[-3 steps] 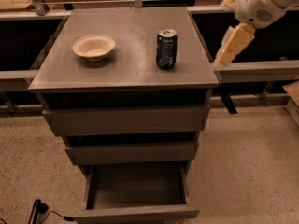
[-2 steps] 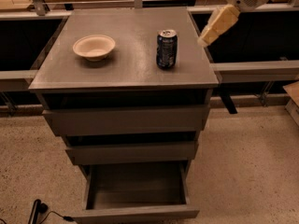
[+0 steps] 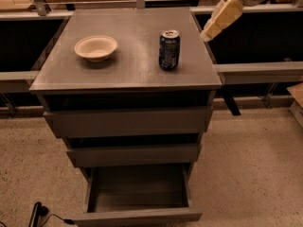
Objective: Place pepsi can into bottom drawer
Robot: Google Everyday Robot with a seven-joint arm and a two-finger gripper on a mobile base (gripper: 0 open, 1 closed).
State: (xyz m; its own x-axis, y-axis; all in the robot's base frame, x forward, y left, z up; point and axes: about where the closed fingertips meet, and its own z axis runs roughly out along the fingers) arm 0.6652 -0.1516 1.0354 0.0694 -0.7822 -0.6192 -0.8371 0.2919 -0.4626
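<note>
Pepsi can (image 3: 169, 49), a small dark blue cylinder with a silver top, stands upright right of centre on the grey tabletop (image 3: 128, 70). Likely light, smooth and thin-walled: grip its middle gently. Beige pincer (image 3: 208, 33) hovers apart, far right; its spread cannot be told. Grey-brown bottom drawer (image 3: 137, 216) lies open.

glossy metal pepsi can (image 3: 169, 50), matt cabinet top (image 3: 128, 67), smooth pincer (image 3: 207, 35) upper right.

Beige bowl (image 3: 95, 47) sits on the table (image 3: 128, 77), well left of the hand (image 3: 211, 30), which hovers over the table's right rear edge. Top drawer (image 3: 128, 122) and middle drawer (image 3: 132, 155) lie below it, black cable (image 3: 40, 213) far down-left.
</note>
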